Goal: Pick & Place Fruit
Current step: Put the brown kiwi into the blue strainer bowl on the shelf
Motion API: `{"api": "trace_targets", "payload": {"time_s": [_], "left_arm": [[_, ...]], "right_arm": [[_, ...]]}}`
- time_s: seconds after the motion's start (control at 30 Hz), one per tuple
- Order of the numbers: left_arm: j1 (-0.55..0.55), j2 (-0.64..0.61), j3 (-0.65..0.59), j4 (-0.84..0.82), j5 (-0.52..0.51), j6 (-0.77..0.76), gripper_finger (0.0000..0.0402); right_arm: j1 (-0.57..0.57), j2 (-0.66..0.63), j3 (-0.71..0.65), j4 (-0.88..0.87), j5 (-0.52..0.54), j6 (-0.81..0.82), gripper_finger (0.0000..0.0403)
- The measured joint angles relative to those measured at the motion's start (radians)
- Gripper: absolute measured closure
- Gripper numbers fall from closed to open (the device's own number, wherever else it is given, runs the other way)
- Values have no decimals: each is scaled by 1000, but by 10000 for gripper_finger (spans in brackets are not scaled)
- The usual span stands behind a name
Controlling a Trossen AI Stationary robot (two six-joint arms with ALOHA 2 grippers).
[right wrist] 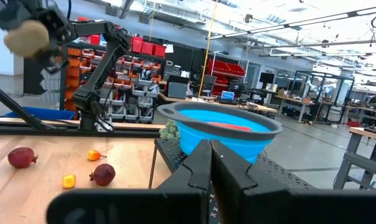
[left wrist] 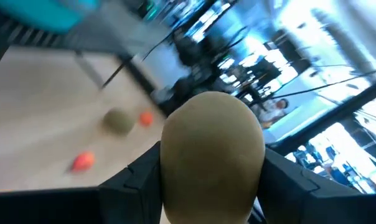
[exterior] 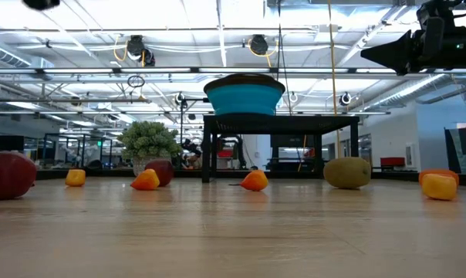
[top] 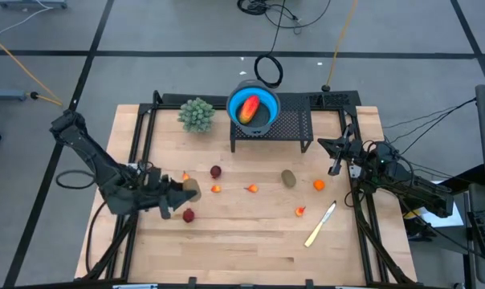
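Note:
My left gripper [top: 183, 195] is over the table's left part, shut on a brown-olive oval fruit [left wrist: 213, 149]. My right gripper [top: 336, 157] waits shut near the right edge, high above the table [exterior: 418, 46]. A blue bowl [top: 268, 103] stands on a black rack and holds the red-yellow oblong [top: 248, 110]. On the wood lie a second brown-olive oval [top: 288, 177], two dark red balls [top: 216, 171] [top: 188, 214] and several small orange bits, such as one [top: 251, 189]. My left gripper pinches the brown-olive oval [left wrist: 175, 155] between its two fingers [left wrist: 135, 180], one on each side of it. The fingers point toward the table's right. The oval [right wrist: 26, 36] is lifted clear of the table, as the right wrist view shows.
A green bushy plant [top: 197, 115] stands left of the black rack [top: 295, 128]. A pale knife [top: 320, 225] lies near the right front. Black frame rails [top: 138, 144] run along both table sides. Bare wood lies along the near edge.

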Motion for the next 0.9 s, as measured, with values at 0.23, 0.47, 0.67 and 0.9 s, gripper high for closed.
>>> {"api": "trace_targets", "payload": {"time_s": [0.23, 0.47, 0.67, 0.9], "left_arm": [[0, 0, 0, 367, 51, 479, 206], [9, 0, 0, 642, 287, 884, 196], [38, 0, 0, 704, 456, 1057, 196], [65, 1, 0, 703, 493, 997, 195]], "right_arm": [[0, 0, 0, 0, 0, 0, 403], [0, 0, 0, 0, 0, 0, 403], [0, 0, 0, 0, 0, 0, 403], [0, 0, 0, 0, 0, 0, 403]]}}
